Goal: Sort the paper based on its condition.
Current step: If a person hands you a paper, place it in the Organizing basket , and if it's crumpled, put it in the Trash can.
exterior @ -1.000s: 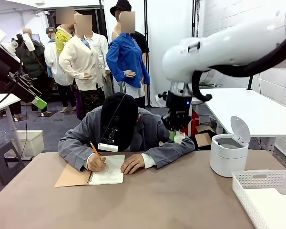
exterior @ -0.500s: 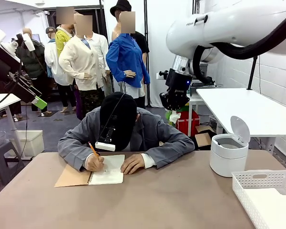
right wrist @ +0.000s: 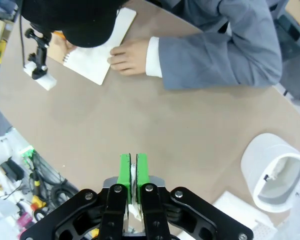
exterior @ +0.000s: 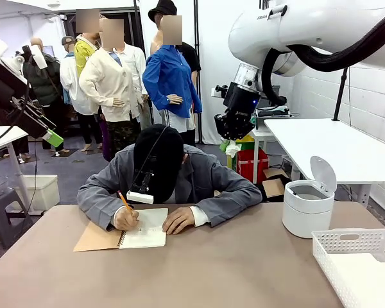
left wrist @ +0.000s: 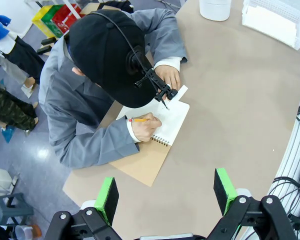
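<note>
The right tool (exterior: 231, 145) holds white paper (exterior: 233, 148) above the person (exterior: 163, 173).

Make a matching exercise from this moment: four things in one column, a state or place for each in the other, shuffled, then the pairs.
Things:
1. Right claw
2. Left claw
3. Bin
4. Notebook

States or places:
A. Lid flipped up, standing at the table's right side
B. Shut on a scrap of white paper, high above the table
C. Lying open under the person's hands
D. Open, holding nothing

Pairs: 1-B, 2-D, 3-A, 4-C
</note>
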You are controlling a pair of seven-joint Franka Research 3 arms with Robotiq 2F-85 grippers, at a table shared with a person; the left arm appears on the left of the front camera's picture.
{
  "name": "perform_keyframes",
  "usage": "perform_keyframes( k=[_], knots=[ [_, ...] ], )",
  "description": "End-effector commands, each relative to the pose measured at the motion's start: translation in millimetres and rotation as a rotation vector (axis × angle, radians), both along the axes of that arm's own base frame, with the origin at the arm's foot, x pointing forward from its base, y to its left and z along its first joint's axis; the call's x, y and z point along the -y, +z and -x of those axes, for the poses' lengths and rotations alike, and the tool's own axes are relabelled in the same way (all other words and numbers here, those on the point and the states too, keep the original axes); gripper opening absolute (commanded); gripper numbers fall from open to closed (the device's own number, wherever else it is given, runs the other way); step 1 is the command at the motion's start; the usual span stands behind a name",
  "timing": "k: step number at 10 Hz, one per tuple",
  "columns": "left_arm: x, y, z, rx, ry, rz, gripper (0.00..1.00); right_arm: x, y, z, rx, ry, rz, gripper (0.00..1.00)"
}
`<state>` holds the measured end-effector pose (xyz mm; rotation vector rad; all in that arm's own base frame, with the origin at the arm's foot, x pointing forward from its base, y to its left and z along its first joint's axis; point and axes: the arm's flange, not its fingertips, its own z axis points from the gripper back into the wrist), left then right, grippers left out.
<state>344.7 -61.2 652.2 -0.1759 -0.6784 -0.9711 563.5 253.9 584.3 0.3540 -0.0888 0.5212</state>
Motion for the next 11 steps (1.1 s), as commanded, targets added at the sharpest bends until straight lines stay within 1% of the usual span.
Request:
perform_keyframes(
  k=[1,3,4,5,6,7,8,9,10,11],
  knots=[
    [-1,0,0,-0.002,0.0,0.002,1.0,-1,-6,2,0.002,-0.01,0.026,0.0],
    [-1,0,0,-0.002,0.0,0.002,1.0,-1,-6,2,0.002,-0.01,0.026,0.0],
    [-1,0,0,-0.002,0.0,0.002,1.0,-1,-2,0,-0.003,0.002,0.002,0.0],
    [-1,0,0,-0.002,0.0,0.002,1.0,4,0,-2,0.041,-0.011,0.03,0.0],
    [-1,0,0,-0.002,0.0,0.002,1.0,10,3,-4,0.06,-0.021,0.048,0.0],
    [-1,0,0,-0.002,0.0,0.002,1.0,16,6,-7,0.072,0.0,0.063,0.0],
    [-1,0,0,-0.002,0.0,0.002,1.0,22,6,-13,0.113,-0.009,0.076,0.0],
    [-1,0,0,-0.002,0.0,0.002,1.0,27,2,-18,0.133,-0.046,0.093,0.0],
    [-1,0,0,-0.002,0.0,0.002,1.0,35,-3,-21,0.173,-0.063,0.13,0.0],
    [-1,0,0,-0.002,0.0,0.002,1.0,44,-13,-24,0.199,-0.091,0.163,0.0]
  ],
)
